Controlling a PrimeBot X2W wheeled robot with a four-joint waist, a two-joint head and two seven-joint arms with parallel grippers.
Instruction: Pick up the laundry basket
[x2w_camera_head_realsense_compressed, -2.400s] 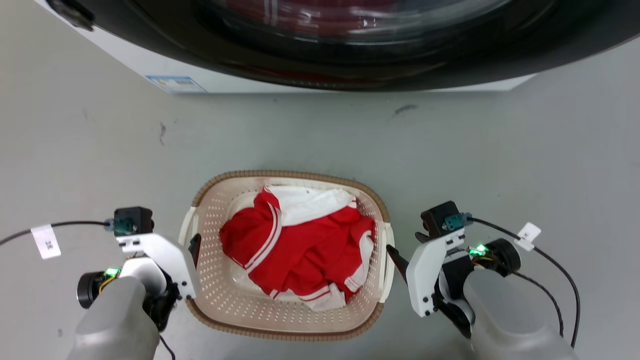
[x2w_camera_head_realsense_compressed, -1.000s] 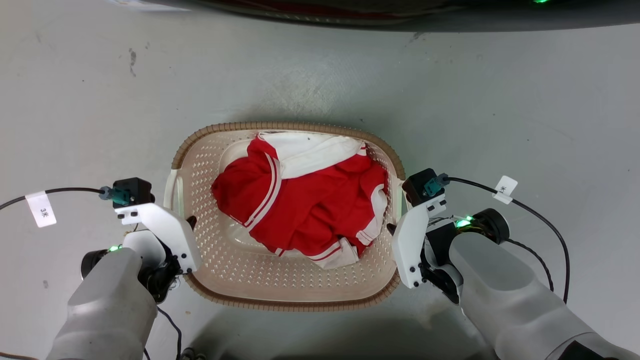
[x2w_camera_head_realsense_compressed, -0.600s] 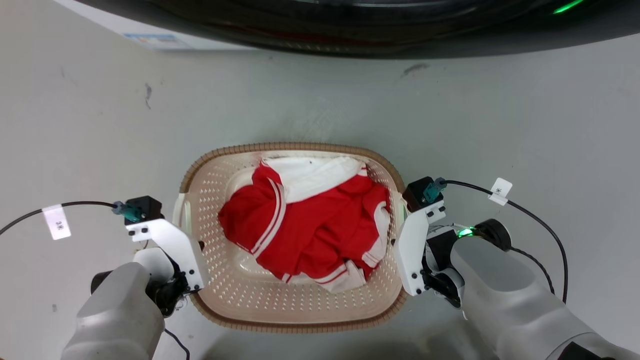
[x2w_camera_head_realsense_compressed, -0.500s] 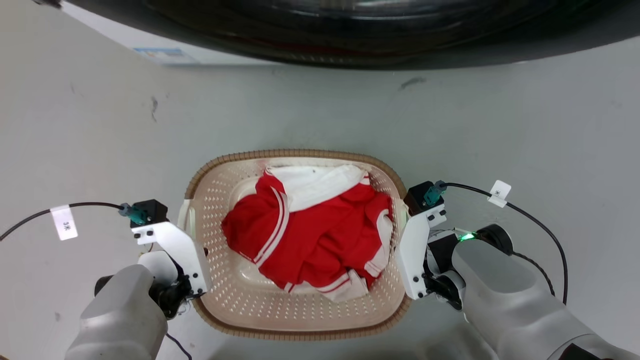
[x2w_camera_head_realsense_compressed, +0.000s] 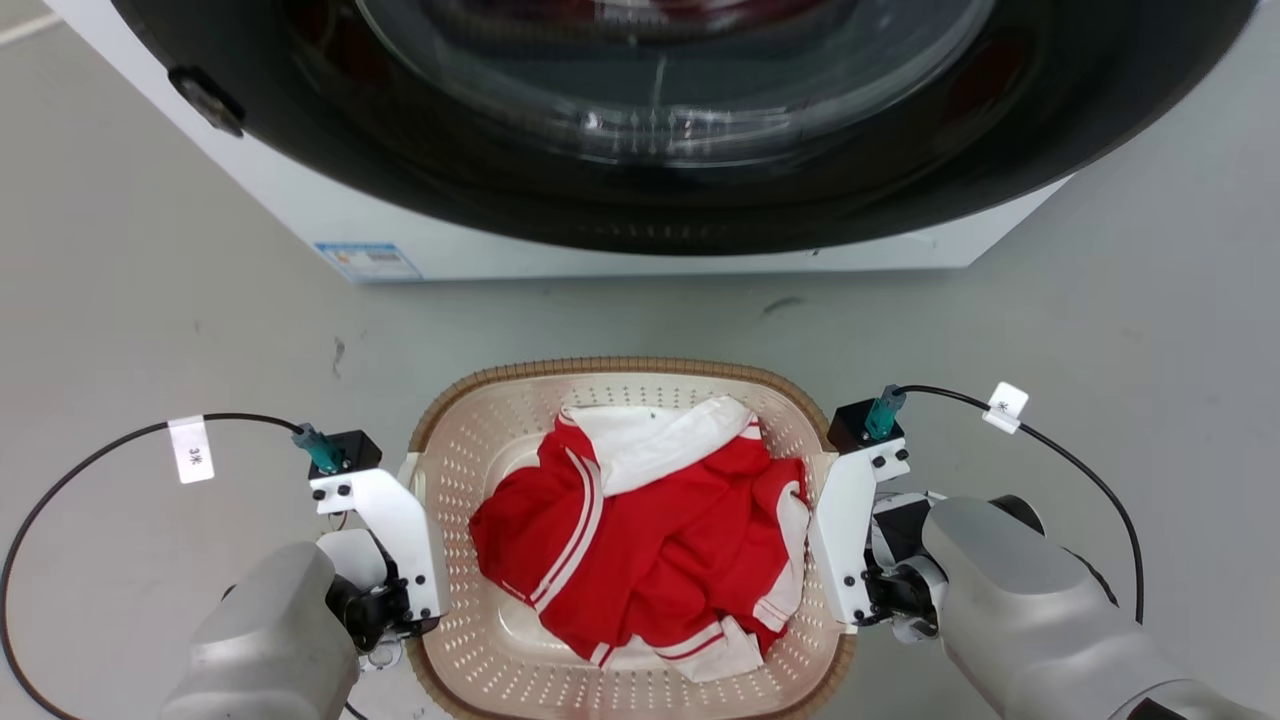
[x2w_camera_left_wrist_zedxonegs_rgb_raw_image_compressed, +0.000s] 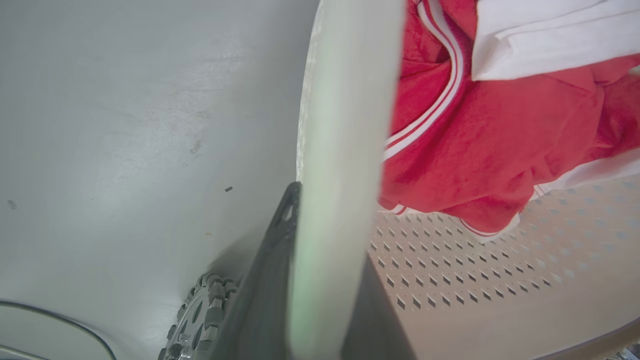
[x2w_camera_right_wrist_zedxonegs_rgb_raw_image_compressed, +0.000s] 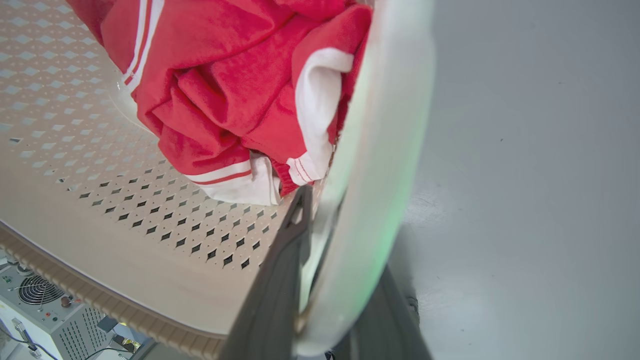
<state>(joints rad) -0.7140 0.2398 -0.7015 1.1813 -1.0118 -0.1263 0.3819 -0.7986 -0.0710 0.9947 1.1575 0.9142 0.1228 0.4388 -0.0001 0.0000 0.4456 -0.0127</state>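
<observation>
One laundry basket (x2w_camera_head_realsense_compressed: 620, 367): cream, perforated, brown woven rim, red-and-white garment (x2w_camera_head_realsense_compressed: 640, 540) inside; before washing machine (x2w_camera_head_realsense_compressed: 640, 200); side handles (x2w_camera_left_wrist_zedxonegs_rgb_raw_image_compressed: 345, 125) clamped by left gripper (x2w_camera_left_wrist_zedxonegs_rgb_raw_image_compressed: 327, 260) and right gripper (x2w_camera_right_wrist_zedxonegs_rgb_raw_image_compressed: 345, 250)

Bright, even light; blurred wrist foregrounds

1. A white washing machine (x2w_camera_head_realsense_compressed: 280, 190) is standing at the far edge of the grey floor (x2w_camera_head_realsense_compressed: 150, 340), and its dark round door (x2w_camera_head_realsense_compressed: 650, 120) is apparently sitting shut.
2. A blue-and-white sticker (x2w_camera_head_realsense_compressed: 367, 261) is clinging near the machine's lower left corner.
3. A red garment (x2w_camera_head_realsense_compressed: 650, 540) with white stripes is lying crumpled.
4. Small dark scuffs (x2w_camera_head_realsense_compressed: 338, 352) are marking the floor.
</observation>
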